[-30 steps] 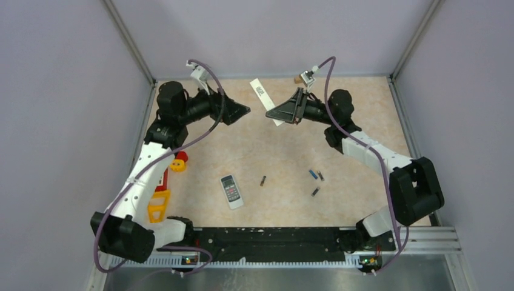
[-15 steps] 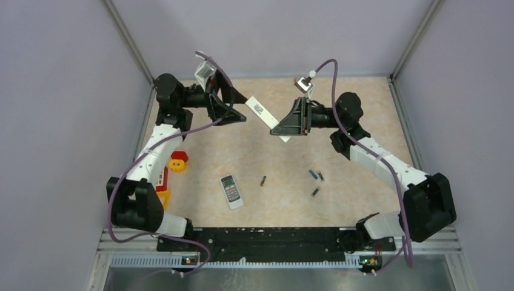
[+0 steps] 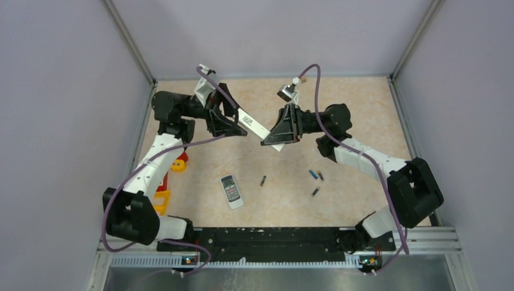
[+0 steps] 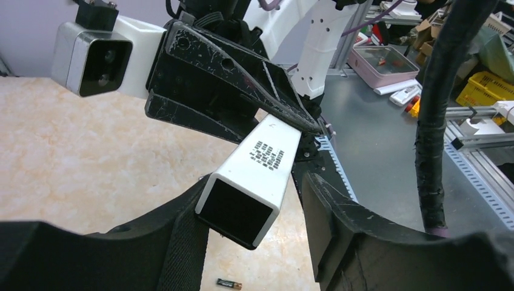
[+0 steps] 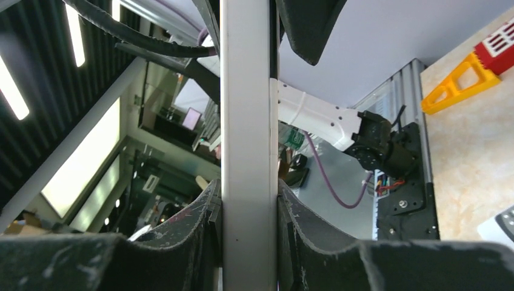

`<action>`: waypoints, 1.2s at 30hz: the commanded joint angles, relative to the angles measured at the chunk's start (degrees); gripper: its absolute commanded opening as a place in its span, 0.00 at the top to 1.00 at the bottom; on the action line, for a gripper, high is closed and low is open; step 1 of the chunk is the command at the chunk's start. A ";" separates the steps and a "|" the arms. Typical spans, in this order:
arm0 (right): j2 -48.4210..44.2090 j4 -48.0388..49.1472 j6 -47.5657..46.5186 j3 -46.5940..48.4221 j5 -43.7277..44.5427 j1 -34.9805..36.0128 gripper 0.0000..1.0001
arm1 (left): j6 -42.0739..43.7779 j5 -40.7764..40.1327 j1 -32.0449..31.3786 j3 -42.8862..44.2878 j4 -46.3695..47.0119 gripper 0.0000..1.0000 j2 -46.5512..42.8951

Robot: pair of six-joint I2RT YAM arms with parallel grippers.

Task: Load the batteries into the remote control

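Four batteries [image 3: 263, 180]: I see them loose on the table [image 3: 363, 109]. One lies alone near the small remote [image 3: 231, 191]. The other three sit clustered further right, one of them bluish. All are well apart from both grippers.
Long remote [image 3: 254, 125]: white, off the table, tilted, spanning the gap between my two arms.
Inside it: the end facing my left wrist camera is closed by a flat, dark panel. I cannot tell what it holds.
Right gripper [image 5: 248, 194]: clamped on the long remote, both fingers pressed against its sides.
Left gripper [image 4: 254, 200]: jaws partly apart around the dark end, with a gap on one side.
Toy blocks [image 3: 177, 162]: red and yellow, at the table's left edge.
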 commanded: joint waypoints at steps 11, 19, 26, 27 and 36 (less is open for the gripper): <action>4.15 20.80 15.51 -0.68 0.57 1.24 1.00 | 26.86 3.93 -0.68 1.42 -27.16 0.49 -10.94; 4.85 22.13 16.09 -0.44 0.88 2.18 1.00 | 26.31 1.39 -2.25 1.34 -29.03 0.31 -11.39; 6.63 28.54 20.28 -0.45 1.90 2.47 1.00 | 25.34 0.15 -3.57 2.03 -29.22 0.45 -11.53; 6.82 29.07 20.53 -0.53 1.98 2.54 1.00 | 25.24 -0.12 -3.61 2.04 -29.30 0.47 -11.63; 7.42 29.70 20.14 -1.19 2.17 2.65 1.00 | 25.58 -1.21 -3.70 1.40 -29.34 0.92 -11.49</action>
